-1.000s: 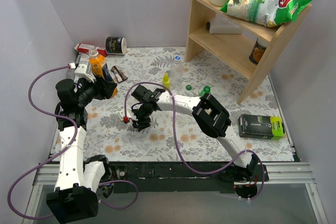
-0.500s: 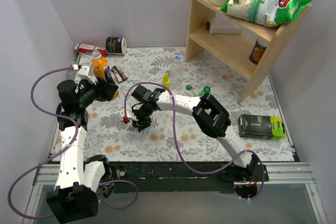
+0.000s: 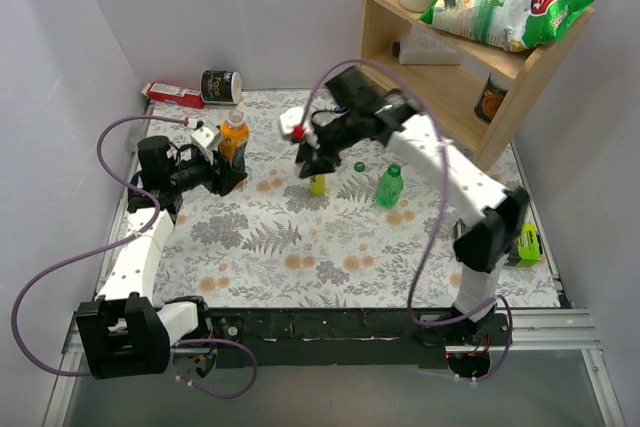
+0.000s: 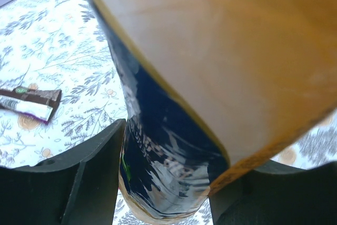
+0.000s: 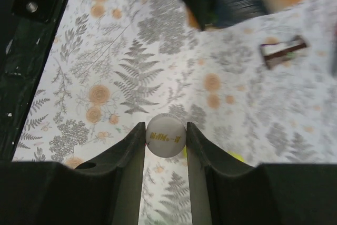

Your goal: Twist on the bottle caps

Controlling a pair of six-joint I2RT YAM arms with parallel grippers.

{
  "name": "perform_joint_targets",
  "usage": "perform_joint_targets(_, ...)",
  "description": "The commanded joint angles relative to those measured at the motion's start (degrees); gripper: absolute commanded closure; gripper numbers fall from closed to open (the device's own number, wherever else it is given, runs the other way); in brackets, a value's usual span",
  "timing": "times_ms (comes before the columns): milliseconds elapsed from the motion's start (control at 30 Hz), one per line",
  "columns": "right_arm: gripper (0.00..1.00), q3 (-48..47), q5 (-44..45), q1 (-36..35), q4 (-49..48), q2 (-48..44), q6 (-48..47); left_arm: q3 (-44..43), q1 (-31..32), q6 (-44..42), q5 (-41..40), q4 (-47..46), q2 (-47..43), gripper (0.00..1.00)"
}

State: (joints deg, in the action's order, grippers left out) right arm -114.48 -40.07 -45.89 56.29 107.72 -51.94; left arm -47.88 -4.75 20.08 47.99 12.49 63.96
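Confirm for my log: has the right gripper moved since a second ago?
Yes. The right gripper moved away from the near edge, toward the wooden shelf.

Lab test booth: white panel walls (image 3: 60,47) enclose floral tabletop (image 3: 300,237)

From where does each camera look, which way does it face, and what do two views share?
Top external: above and behind the bases, facing down at the floral table; both arms show.
Left wrist: faces the orange bottle clamped in the left gripper.
Right wrist: faces down at the table; right gripper pinches a white cap.
Shared: both wrist views show the brown wrapper.
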Motion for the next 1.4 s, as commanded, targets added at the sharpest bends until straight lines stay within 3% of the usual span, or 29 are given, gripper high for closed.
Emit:
perform_joint_targets(0, 0.71, -3.0, -6.8, 3.7, 3.7, -10.2, 5.4, 5.9, 2.9, -14.6, 6.9, 2.1, -4.5, 1.00)
perform_joint_targets(233, 0.70, -2.8, -5.0, 1.9, 0.3, -14.8, 12.4, 17.4, 12.8, -22.6, 10.7, 2.4, -10.3, 1.00)
perform_joint_targets(467, 0.70, 0.5, -2.6, -3.9, 1.9, -15.9, 3.5, 20.3, 26.3, -21.2, 7.1, -1.5, -11.6, 1.00)
perform_joint_targets(667, 0.70, -5.6, -4.7, -4.4, 11.1, -11.1, -4.2, 18.1, 31.8, -13.9, 2.4, -5.5, -8.6, 1.00)
perform_joint_targets(1067, 0.71, 2.2, -5.1, -5.8, 14.5, -15.6, -7.8, 22.7, 34.9, -2.6, 0.6, -9.2, -12.0, 1.00)
perform_joint_targets(1367, 0.71, 5.9, -4.2, -7.4, 12.5, -17.4, -7.5, 20.5, 34.9, -2.5, 0.5, -10.9, -10.8, 1.00)
